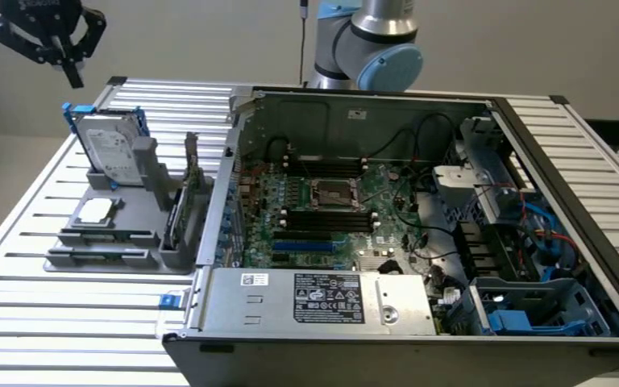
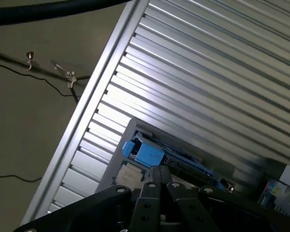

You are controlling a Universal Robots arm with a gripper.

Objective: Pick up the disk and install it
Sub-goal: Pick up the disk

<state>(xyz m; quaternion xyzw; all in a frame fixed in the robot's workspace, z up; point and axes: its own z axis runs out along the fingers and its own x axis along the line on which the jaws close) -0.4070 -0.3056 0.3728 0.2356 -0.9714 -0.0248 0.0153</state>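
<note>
Disk [image 1: 110, 151], blue-framed, is standing upright in the grey holder [image 1: 116, 242], below the gripper [image 1: 72, 79] and slightly toward the exterior view's right of it, not touching. Gripper is hanging above with fingers pressed together, pinching nothing. Open computer case [image 1: 353, 113] is sitting on the slatted table [image 1: 30, 322], well apart from the gripper, toward the exterior view's right.

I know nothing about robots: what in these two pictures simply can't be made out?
- Exterior view: the print on the disk label and on the power-supply box is too small to read.
- Exterior view: the disk's lower end is hidden in the grey holder.
- Wrist view: the gripper covers a small part of the disk's top edge; most of that edge shows.
- Exterior view: the gripper's top is cut off by the picture's upper edge.
</note>
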